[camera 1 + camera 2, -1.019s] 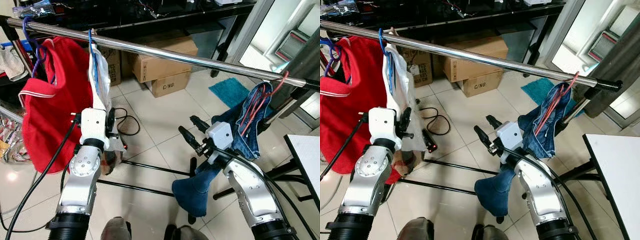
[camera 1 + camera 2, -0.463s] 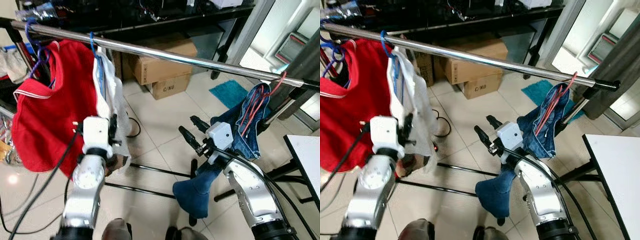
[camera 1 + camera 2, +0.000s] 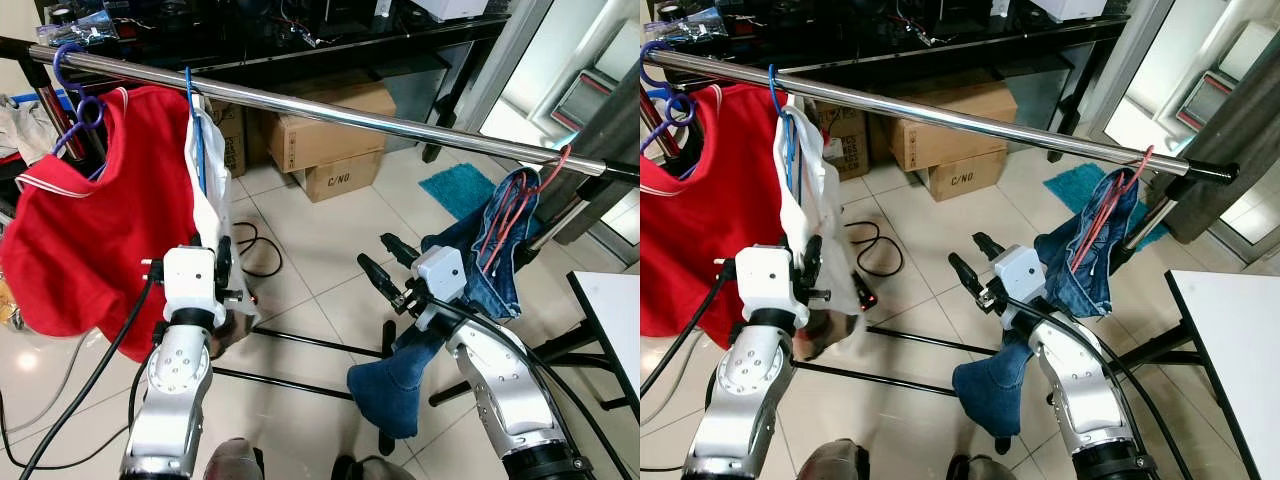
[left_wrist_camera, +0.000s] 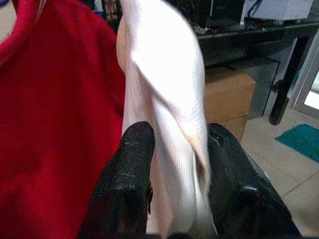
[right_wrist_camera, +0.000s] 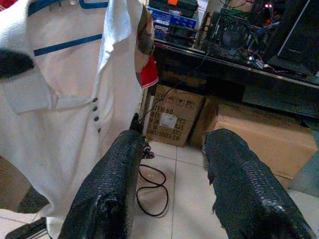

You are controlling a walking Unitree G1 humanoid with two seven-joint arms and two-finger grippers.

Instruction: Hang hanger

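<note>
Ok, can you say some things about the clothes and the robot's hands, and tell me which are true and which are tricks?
1. The left gripper is shut on the white shirt. True.
2. The white shirt lies on the floor. False: it hangs from a blue hanger on the metal rail.
3. The right gripper has its jaws open and holds nothing. True.
4. The jeans hang beside the red shirt. False: they hang at the rail's far right end, the red shirt at its left.
5. Cardboard boxes sit behind the rail. True.
</note>
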